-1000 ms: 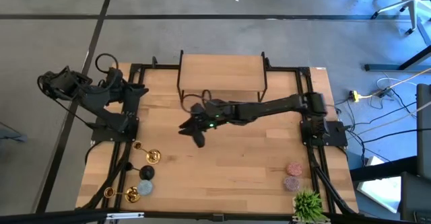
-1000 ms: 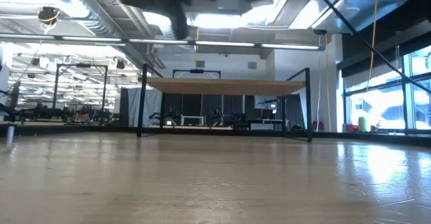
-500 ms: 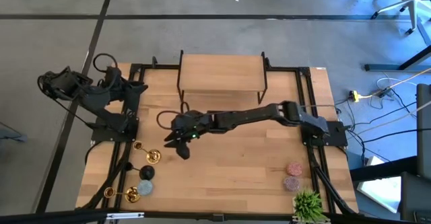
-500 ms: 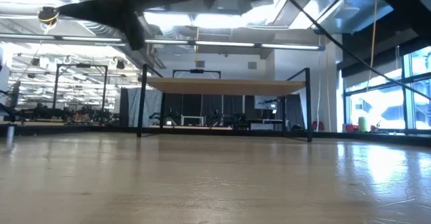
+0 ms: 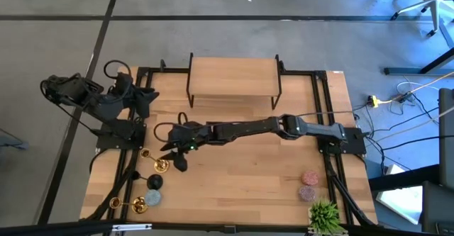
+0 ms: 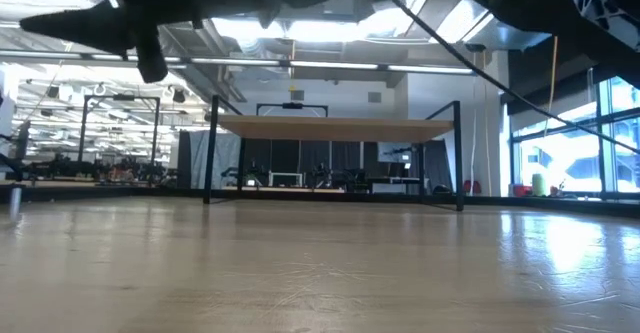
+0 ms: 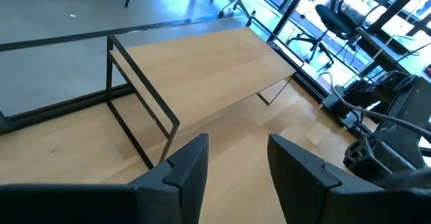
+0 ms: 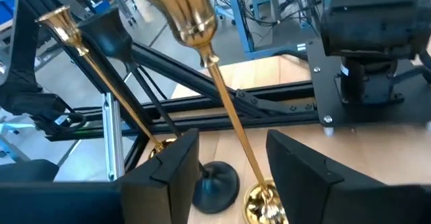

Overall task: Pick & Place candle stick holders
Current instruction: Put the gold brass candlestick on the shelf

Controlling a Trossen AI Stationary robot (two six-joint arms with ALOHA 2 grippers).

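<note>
The right gripper (image 5: 172,155), fingers spread, is hovering beside the nearer candle stick holder (image 5: 162,165), lining up to grasp its stem; the second candlestick (image 5: 139,205) is standing near the tabletop's front-left corner.

right gripper (image 5: 172,153) stretched far left, fingers apparently apart; left gripper (image 7: 236,167) gaping

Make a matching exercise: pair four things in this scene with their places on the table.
Things:
1. slim shiny gold candlestick
2. green plant
3. small wooden shelf on a black frame
4. left end effector

Places:
A. far edge, middle
B. near right corner
C. straight ahead of the right end effector
D. far left, by its base

Pairs: 1-C, 2-B, 3-A, 4-D
</note>
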